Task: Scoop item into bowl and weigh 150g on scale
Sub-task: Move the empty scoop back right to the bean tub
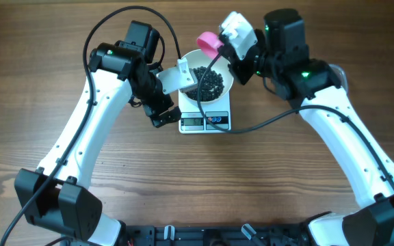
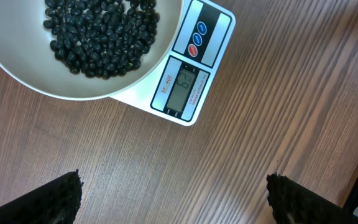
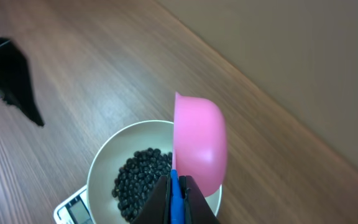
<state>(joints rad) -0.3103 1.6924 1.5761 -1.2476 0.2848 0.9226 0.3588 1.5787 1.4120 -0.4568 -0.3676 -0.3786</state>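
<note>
1. The right gripper (image 3: 176, 202) is closed tight on the thin blue handle (image 3: 174, 190) of a pink scoop (image 3: 197, 143), with both fingers pinching it from either side
2. The scoop is tipped on its side above the far rim of the bowl (image 3: 101, 158); its rounded back faces the right wrist camera, so what is inside it cannot be seen
3. The left gripper (image 2: 173, 180) is spread as wide as it goes and holds nothing, its two black fingertips (image 2: 67, 193) well apart over bare table (image 2: 291, 93)
4. From overhead, the left gripper (image 1: 161, 113) hangs just beside the scale's left edge, near the display
5. The black beans (image 2: 101, 34) lie in a dark heap in the bottom of the bowl, with the white wall bare around them
6. The bowl sits on the scale (image 2: 191, 93), overhanging its platform; the display and the red and blue buttons stay uncovered at the front
7. The display is lit, but its digits are too faint to read with confidence
</note>
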